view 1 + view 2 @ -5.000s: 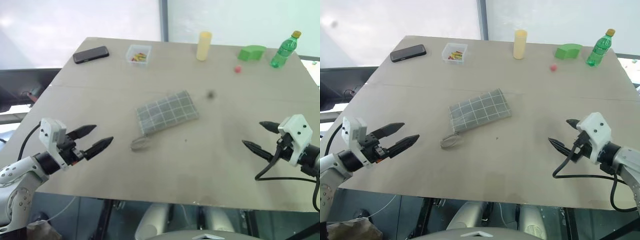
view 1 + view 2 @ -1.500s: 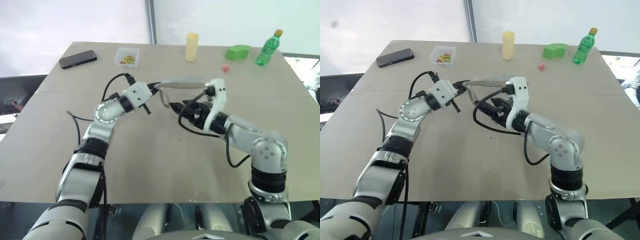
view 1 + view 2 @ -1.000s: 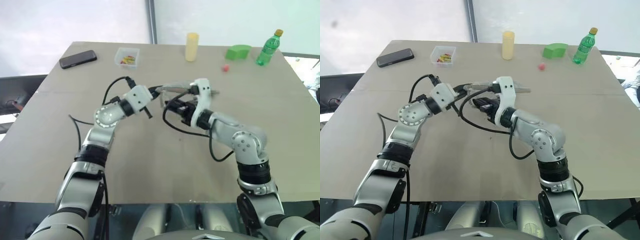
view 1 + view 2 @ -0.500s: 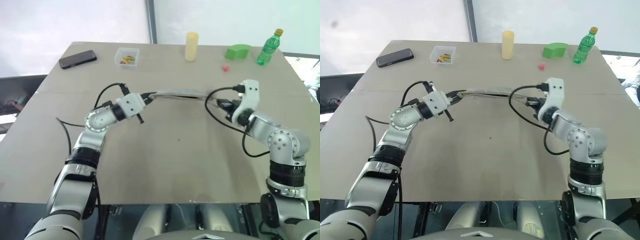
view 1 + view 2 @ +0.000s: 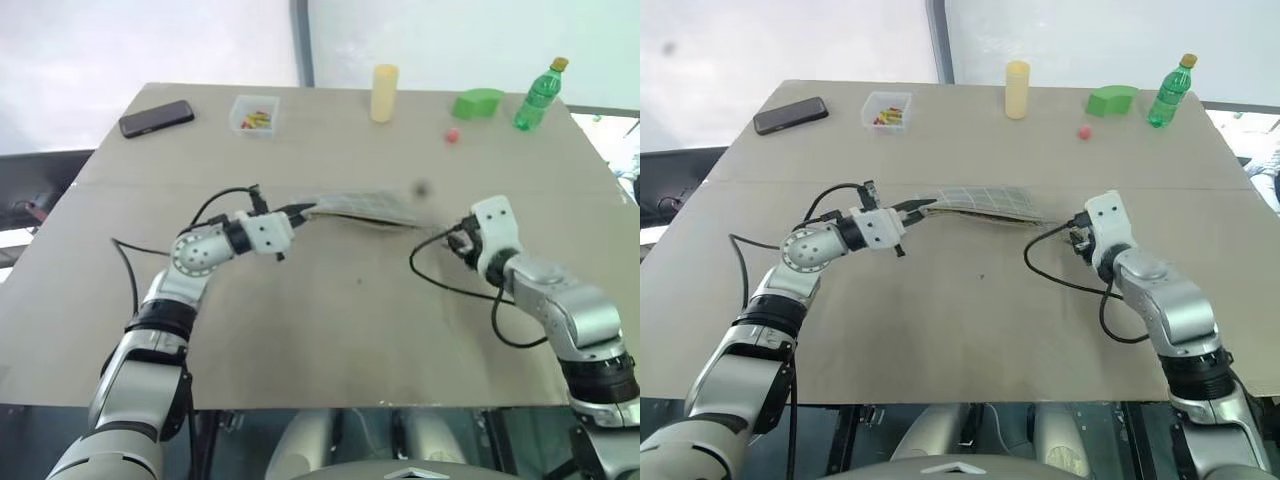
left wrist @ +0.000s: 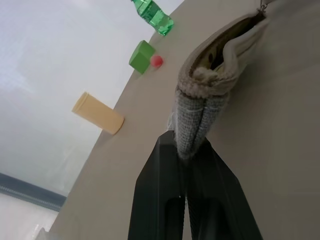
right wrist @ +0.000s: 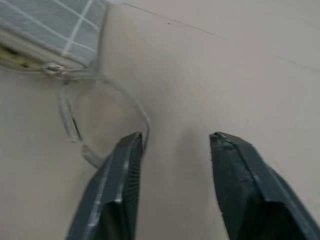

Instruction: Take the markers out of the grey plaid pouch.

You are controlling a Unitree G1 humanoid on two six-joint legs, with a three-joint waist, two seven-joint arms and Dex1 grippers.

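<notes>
**One pouch pinched by the left gripper, right gripper spread and empty**

There is one pouch [image 5: 360, 206] on the table [image 5: 330, 330], near the middle, and one end of it is clamped between the closed fingers of the left gripper [image 5: 300, 211]. In the left wrist view the two black fingers [image 6: 160, 200] meet on a bunched corner of the grey fabric, and the pouch's mouth gapes beyond them, showing a yellowish lining (what lies inside is too dark to tell). No marker can be made out in any view.

The right gripper [image 7: 175, 145] sits to the right of the pouch, apart from it, with its two fingers spread and nothing between them. Just ahead of it a thin loop [image 7: 80, 125] hangs from the zipper end of the pouch and lies on the table; the left finger's tip is just beside this loop, and whether they touch cannot be told.

Along the far edge of the table stand or lie six other things, one of each: a phone [image 5: 156, 118], a small clear box [image 5: 253, 114] with coloured bits inside, a pale yellow cylinder [image 5: 383, 93], a green block [image 5: 477, 104], a small red ball [image 5: 452, 135] and a green bottle [image 5: 535, 95].
</notes>
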